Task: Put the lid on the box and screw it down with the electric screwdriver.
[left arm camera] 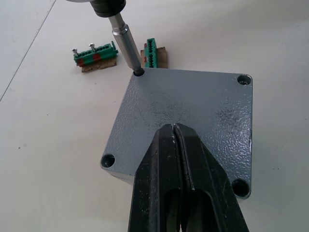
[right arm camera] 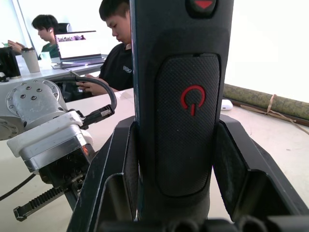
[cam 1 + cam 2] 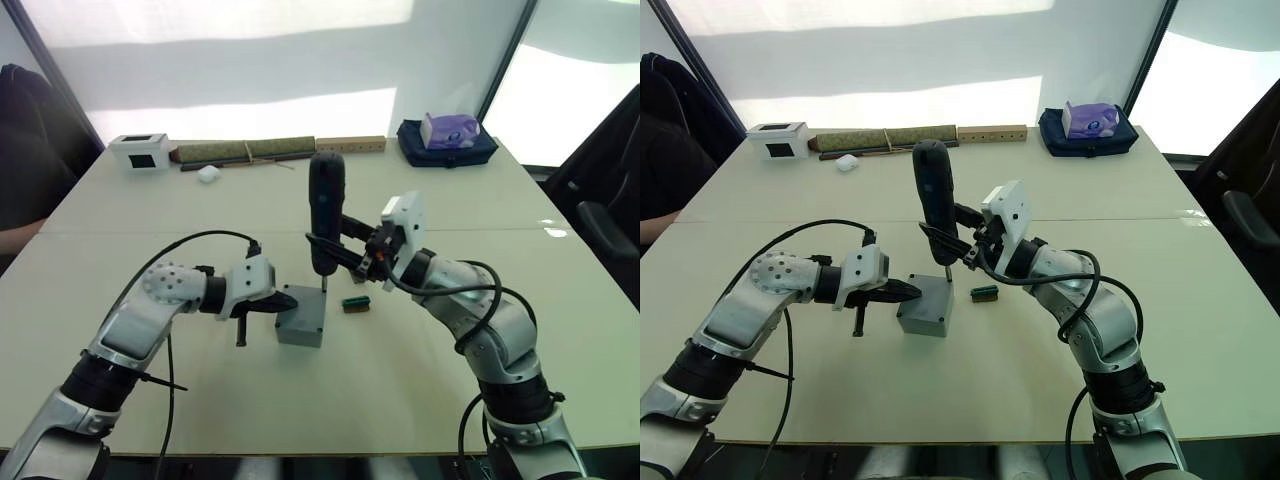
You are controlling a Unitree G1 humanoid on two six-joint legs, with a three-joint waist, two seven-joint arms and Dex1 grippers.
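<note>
While the closed left claw (image 1: 175,145) presses the lid (image 1: 188,111), the right claw (image 3: 352,250) grips the electric screwdriver (image 3: 325,212) beside green circuit pieces (image 1: 96,52).

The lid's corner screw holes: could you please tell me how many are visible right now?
4, one at each corner of the lid: the screwdriver bit sits in one; the others look open, flanking the left gripper.

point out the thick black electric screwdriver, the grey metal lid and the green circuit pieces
thick black electric screwdriver (image 3: 326,205), left eye view, on its body
grey metal lid (image 1: 193,104), left wrist view, on its top face
green circuit pieces (image 1: 95,50), left wrist view, on the left piece
</note>
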